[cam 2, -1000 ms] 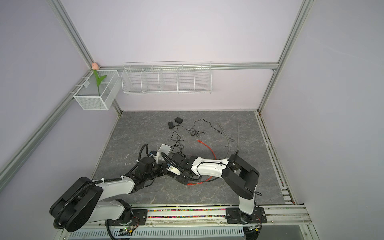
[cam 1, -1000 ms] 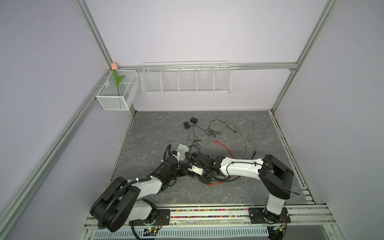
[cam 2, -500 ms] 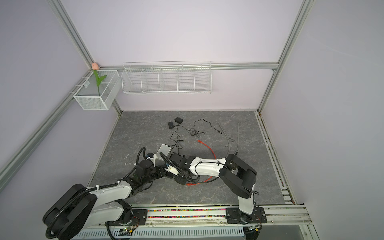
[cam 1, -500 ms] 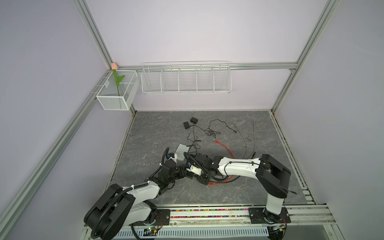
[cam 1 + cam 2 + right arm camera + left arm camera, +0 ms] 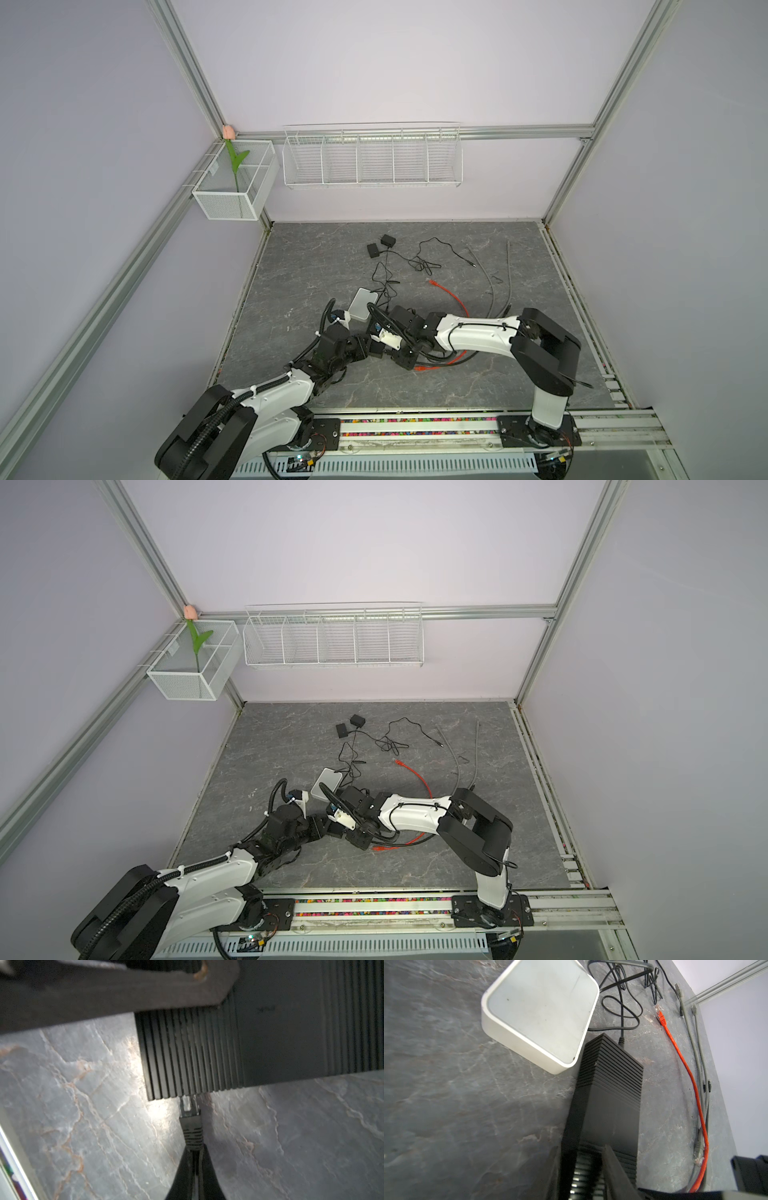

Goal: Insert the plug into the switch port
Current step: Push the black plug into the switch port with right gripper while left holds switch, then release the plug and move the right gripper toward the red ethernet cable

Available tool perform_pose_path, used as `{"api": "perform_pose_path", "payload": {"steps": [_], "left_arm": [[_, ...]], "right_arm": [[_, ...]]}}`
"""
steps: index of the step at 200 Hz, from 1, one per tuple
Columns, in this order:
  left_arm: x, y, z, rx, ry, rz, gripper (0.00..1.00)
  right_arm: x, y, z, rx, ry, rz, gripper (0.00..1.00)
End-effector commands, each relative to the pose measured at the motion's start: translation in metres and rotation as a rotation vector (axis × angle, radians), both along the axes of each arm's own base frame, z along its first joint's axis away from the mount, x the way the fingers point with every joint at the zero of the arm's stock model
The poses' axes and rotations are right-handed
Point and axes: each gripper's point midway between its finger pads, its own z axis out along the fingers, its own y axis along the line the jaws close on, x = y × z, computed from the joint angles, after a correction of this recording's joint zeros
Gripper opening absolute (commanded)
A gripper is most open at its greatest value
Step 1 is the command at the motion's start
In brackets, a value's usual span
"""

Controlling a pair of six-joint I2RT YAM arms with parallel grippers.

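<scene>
The switch (image 5: 610, 1088) is a black ribbed box lying on the grey floor, and my left gripper (image 5: 583, 1159) is shut on its near end. In the right wrist view, the grey plug (image 5: 188, 1105) has its clear tip against the edge of the switch (image 5: 270, 1032). My right gripper (image 5: 195, 1159) is shut on the cable just behind the plug's boot. The ports themselves are hidden. In both top views the left gripper (image 5: 372, 347) (image 5: 328, 827) and right gripper (image 5: 405, 359) (image 5: 359, 839) meet near the floor's front middle.
A white box (image 5: 542, 1007) (image 5: 363, 304) lies right beside the switch's far end. An orange cable (image 5: 685, 1068) (image 5: 451, 297), grey cables (image 5: 494, 282) and black adapters (image 5: 380, 245) with thin black leads lie further back and to the right. Wire baskets (image 5: 372, 156) hang on the back wall.
The left arm has swung its elbow round and down, and its wrist has shifted slightly. Both grippers keep their holds, and the right one has barely moved.
</scene>
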Motion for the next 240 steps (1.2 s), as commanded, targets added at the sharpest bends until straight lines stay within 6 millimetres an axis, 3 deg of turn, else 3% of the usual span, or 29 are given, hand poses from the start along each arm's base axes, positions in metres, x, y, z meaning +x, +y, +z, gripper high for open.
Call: {"api": "perform_pose_path", "payload": {"steps": [1,79,105,136,167,170,183,219,240], "left_arm": [[-0.046,-0.029,-0.017,-0.079,0.152,-0.194,0.32],[-0.047,-0.035,-0.016,-0.062,0.157,-0.217,0.31],[-0.043,-0.027,-0.014,-0.015,0.145,-0.189,0.32],[-0.038,-0.018,-0.014,0.026,0.13,-0.145,0.35],[-0.036,-0.017,-0.015,0.045,0.125,-0.147,0.4],[-0.028,-0.023,-0.003,0.03,0.1,-0.146,0.41],[-0.025,-0.023,0.001,0.038,0.095,-0.143,0.45],[-0.02,-0.024,0.012,0.046,0.066,-0.145,0.5],[-0.018,-0.023,0.02,0.05,0.052,-0.137,0.52]], "right_arm": [[0.035,0.09,0.081,0.421,-0.163,0.028,0.07],[0.036,0.096,0.08,0.42,-0.162,0.042,0.07],[0.035,0.083,0.074,0.369,-0.172,0.039,0.12],[0.031,0.056,0.073,0.301,-0.177,0.023,0.25],[0.04,0.017,0.082,0.226,-0.164,-0.1,0.4],[0.043,0.012,0.083,0.219,-0.164,-0.125,0.4],[0.055,-0.011,0.086,0.187,-0.145,-0.24,0.43],[0.094,-0.097,0.099,0.103,-0.227,-0.62,0.51],[0.107,-0.153,0.1,0.037,-0.266,-0.828,0.65]]}}
